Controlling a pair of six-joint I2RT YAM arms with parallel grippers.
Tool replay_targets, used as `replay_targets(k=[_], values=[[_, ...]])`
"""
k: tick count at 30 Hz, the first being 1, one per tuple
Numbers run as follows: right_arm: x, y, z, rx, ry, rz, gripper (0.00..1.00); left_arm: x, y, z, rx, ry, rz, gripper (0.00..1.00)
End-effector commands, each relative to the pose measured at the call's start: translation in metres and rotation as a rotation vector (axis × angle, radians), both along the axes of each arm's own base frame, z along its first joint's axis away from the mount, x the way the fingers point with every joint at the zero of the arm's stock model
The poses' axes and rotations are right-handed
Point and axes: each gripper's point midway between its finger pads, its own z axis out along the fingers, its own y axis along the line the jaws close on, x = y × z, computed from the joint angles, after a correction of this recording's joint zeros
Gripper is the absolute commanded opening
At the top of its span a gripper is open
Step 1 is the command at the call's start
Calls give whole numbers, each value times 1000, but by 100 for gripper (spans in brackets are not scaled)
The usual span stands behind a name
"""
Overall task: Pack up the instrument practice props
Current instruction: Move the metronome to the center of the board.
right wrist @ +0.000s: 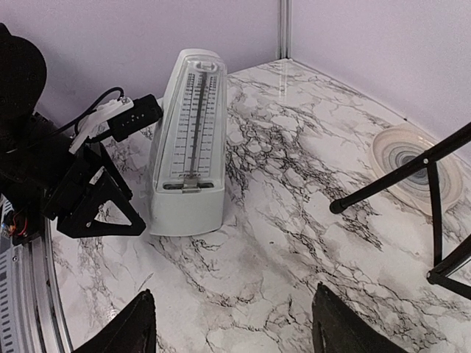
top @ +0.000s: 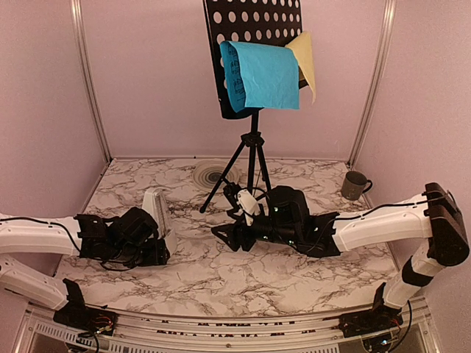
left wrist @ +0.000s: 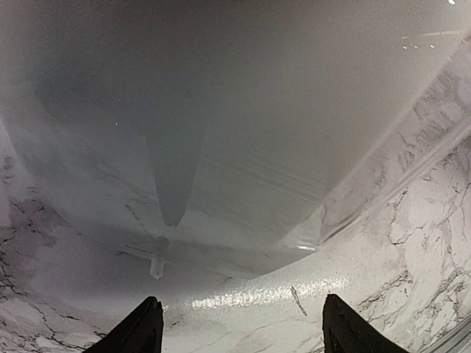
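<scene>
**Facing the metronome, both grippers released**

The white pyramid metronome [top: 157, 212] stands upright on the marble table [top: 294, 279], left of centre. The left gripper [top: 157, 252] sits just beside it, jaws spread and empty. In its own wrist view the white casing fills nearly everything ahead of the fingertips [left wrist: 147, 323]. The right gripper [right wrist: 234, 301] hovers low at mid-table, jaws likewise parted on nothing, pointing toward the metronome's scale face. Behind it the black music stand [top: 246, 112] rises on tripod legs [top: 254, 158] that splay close to the right wrist. A blue page [top: 261, 73] drapes over the stand's desk, with a yellow page [top: 305, 55] behind it. One leg ends near a ringed disc [top: 210, 175]. A dark mug [top: 355, 185] stands at the far right.
</scene>
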Motion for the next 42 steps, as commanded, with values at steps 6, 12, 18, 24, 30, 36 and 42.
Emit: replay_targets(k=[6,12,18,24,30,36,42], values=[[8,37,-2,22,59,80,70,-18,14,5,-100,-44,2,76],[8,52,-6,59,92,109,71,-27,24,12,-129,-34,24,76],[7,50,-9,54,96,109,71,-38,29,33,-168,-19,8,80],[6,47,-11,54,101,105,72,-46,34,78,-225,-59,-34,95],[3,47,-10,60,110,114,72,-33,42,120,-110,-134,-75,99],[2,43,-7,56,100,113,73,-4,50,156,-41,-197,-91,99],[2,40,-4,55,93,107,73,20,40,160,-21,-196,-141,99]])
